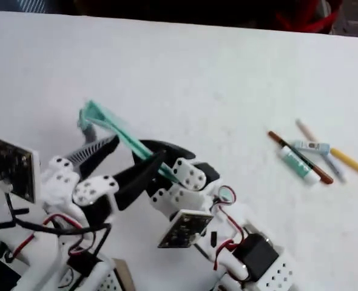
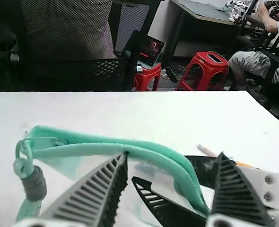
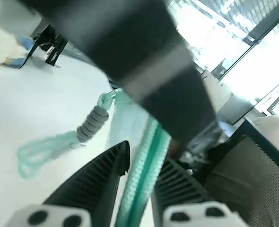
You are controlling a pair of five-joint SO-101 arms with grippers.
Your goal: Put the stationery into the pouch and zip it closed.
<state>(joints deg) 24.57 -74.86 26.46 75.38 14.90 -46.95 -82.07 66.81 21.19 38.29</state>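
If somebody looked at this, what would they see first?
Probably the mint-green pouch, held up over the near left of the white table, with the right gripper clamping it in its jaws. Then the pens and glue stick, lying loose at the right.
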